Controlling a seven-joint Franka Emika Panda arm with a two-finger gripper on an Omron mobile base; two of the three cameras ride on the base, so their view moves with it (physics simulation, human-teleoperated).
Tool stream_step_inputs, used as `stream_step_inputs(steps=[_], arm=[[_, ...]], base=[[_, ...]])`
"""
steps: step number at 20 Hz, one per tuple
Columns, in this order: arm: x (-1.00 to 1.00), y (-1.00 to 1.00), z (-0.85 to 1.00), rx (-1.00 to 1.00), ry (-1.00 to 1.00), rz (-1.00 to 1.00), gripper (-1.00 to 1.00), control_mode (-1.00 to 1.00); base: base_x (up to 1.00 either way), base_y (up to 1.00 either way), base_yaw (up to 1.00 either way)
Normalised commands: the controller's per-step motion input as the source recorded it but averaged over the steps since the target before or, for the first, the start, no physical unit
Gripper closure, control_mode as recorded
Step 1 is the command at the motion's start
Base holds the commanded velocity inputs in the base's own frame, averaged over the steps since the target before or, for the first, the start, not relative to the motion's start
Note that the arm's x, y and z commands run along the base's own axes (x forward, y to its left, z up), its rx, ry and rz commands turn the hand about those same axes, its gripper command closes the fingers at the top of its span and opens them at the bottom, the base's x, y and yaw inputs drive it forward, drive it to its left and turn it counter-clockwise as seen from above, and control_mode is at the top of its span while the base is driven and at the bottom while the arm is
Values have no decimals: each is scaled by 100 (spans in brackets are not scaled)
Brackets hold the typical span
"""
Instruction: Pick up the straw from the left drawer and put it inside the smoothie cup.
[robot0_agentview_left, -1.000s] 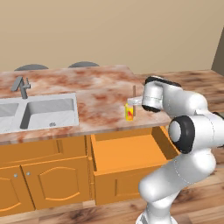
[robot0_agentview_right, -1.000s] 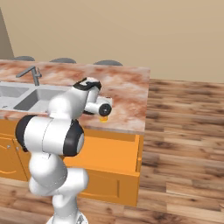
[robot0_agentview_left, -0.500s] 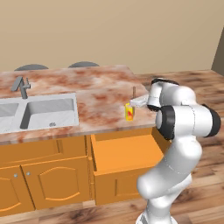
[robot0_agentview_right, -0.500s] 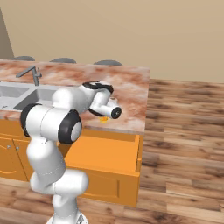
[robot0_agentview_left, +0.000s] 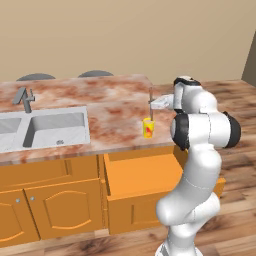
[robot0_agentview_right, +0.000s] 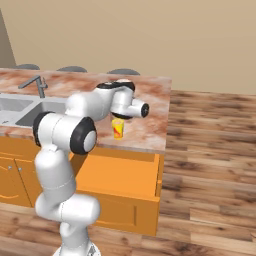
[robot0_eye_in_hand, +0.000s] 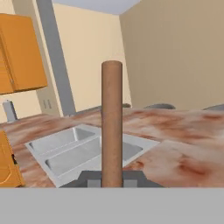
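- The straw (robot0_agentview_left: 151, 104), thin and straight, stands upright over the smoothie cup (robot0_agentview_left: 148, 128); whether its lower end is already inside the rim, I cannot tell.
- It looks light and stiff, probably smooth enough to slip or swivel, so hold it squarely and lower it gently.
- The pincer (robot0_agentview_left: 154, 104) is shut tight on the straw, sideways, above the cup; in the hand view the straw (robot0_eye_in_hand: 112, 122) rises between its tips.
- The cup looks small and light, so a sideways nudge could tip it.
- It sits on the bench (robot0_agentview_left: 110, 107), right of the sink (robot0_agentview_left: 45, 129), behind the open right drawer (robot0_agentview_left: 145, 180).
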Motion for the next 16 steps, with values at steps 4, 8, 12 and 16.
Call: stream_step_inputs(steps=[4,8,12,16], arm=[[48,0,-1,0,-2,12,100,-100],[40,0,-13,0,-10,11,100,-100],[23,0,-32,0,-20,8,100,-100],[14,0,-39,0,-20,6,100,-100]], base=[[0,0,0],[0,0,0],[0,0,0],[0,0,0]])
